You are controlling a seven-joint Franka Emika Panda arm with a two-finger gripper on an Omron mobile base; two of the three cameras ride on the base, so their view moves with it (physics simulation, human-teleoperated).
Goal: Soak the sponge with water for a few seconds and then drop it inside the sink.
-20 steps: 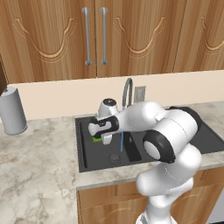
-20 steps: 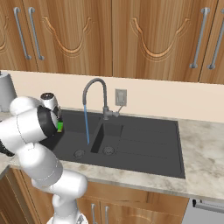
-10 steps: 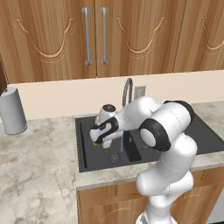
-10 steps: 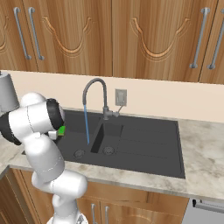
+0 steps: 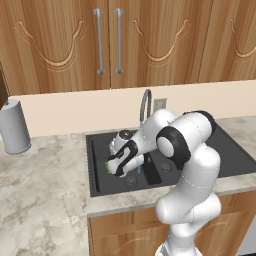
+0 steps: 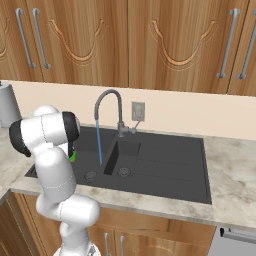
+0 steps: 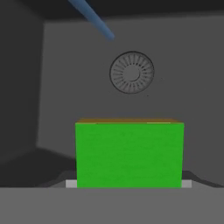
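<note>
The green sponge [image 7: 129,155] with its yellow layer underneath is held low inside the sink's large basin, and my gripper [image 7: 129,184] is shut on it. In the left base view the gripper [image 5: 119,165] points down and left, with the sponge [image 5: 109,168] at its tip. A sliver of the sponge [image 6: 73,157] peeks out behind my arm in the right base view. The water [image 5: 140,147] runs as a thin blue stream from the curved faucet [image 6: 107,97]. The stream [image 7: 92,17] passes beyond the sponge, apart from it. The round drain [image 7: 131,72] lies ahead on the sink [image 6: 165,160] floor.
A grey paper towel roll [image 5: 15,127] stands on the marble counter at the left. The smaller basin and ribbed drainboard [image 6: 165,167] lie right of the faucet. Wooden cabinets [image 5: 107,40] hang above the backsplash. Basin walls [image 7: 22,87] close in on the gripper's left.
The hand has dropped lower into the large basin with the sponge, slightly nearer the stream, and the elbow has swung. The jaws stay closed on the sponge.
</note>
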